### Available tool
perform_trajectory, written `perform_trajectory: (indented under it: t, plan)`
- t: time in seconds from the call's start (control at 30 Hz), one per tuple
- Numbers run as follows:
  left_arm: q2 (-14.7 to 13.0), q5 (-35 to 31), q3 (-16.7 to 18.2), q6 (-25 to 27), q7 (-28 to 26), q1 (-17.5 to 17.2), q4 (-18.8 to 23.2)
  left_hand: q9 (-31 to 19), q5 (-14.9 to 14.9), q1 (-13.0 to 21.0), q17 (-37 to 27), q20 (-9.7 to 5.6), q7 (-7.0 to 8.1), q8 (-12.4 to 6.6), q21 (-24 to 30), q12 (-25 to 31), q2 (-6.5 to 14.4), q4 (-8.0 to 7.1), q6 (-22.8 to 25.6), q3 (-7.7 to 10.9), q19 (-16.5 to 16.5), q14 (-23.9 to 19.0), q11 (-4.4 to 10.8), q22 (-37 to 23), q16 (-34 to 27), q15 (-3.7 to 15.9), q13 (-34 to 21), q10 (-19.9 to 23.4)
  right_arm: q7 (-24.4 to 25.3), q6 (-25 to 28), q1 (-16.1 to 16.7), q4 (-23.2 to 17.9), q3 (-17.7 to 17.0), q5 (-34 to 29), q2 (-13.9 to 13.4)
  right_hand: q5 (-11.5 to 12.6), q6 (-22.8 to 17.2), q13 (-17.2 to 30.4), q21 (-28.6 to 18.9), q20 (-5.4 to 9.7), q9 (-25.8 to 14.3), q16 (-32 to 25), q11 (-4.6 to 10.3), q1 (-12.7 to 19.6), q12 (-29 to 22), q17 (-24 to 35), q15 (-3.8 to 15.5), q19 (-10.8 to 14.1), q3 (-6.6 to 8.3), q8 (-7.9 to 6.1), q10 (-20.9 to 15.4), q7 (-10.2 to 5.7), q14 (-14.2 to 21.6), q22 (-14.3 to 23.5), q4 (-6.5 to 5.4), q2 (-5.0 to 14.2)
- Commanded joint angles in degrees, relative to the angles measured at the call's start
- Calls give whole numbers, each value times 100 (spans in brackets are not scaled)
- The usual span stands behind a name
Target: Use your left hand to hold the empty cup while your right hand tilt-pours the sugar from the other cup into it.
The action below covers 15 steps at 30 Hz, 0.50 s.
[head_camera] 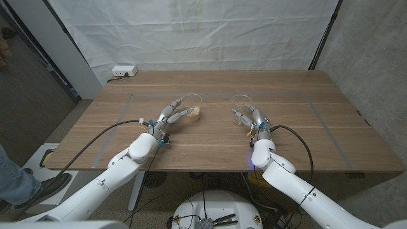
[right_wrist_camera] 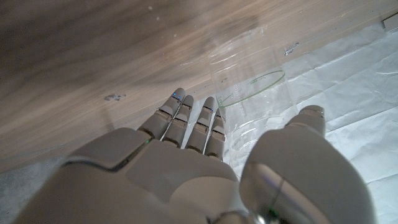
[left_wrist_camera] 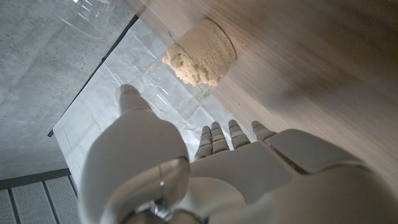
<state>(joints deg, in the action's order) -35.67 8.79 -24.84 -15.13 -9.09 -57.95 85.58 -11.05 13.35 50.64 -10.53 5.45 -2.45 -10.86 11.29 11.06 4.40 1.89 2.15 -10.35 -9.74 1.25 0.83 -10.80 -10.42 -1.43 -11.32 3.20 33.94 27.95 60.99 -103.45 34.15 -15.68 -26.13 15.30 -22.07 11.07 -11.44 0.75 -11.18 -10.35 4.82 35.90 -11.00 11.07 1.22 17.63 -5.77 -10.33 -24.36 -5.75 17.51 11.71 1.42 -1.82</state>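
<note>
Head view: two clear plastic cups stand apart on the wooden worktop (head_camera: 210,143); the sugar-filled cup (head_camera: 193,109) is at the left hand (head_camera: 170,116), the empty clear cup (head_camera: 241,104) at the right hand (head_camera: 249,117). Left wrist view shows the sugar (left_wrist_camera: 202,56) heaped unevenly. Both hands have their fingers spread beside their cups; whether they touch the cups cannot be made out.

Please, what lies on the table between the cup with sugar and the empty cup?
Nothing: in the head view, only bare wood of the table separates the cup with sugar from the empty cup.
</note>
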Motion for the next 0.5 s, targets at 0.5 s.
perform_trajectory:
  t: [0.5]
  plan:
    - [26, 23, -24, 47, 58, 78, -42, -11, 30, -30, -10, 17, 15, -48, 46, 60, 62, -31, 21, -66, -449, 18, 6, -12, -42, -11, -15, -10, -299, 139, -49, -9, 32, 92, -111, 233, 420, 20, 46, -133, -12, 27, -177, -262, 23, 9, -153, -405, -258, 5, 503, 104, -427, 6, -66, -191]
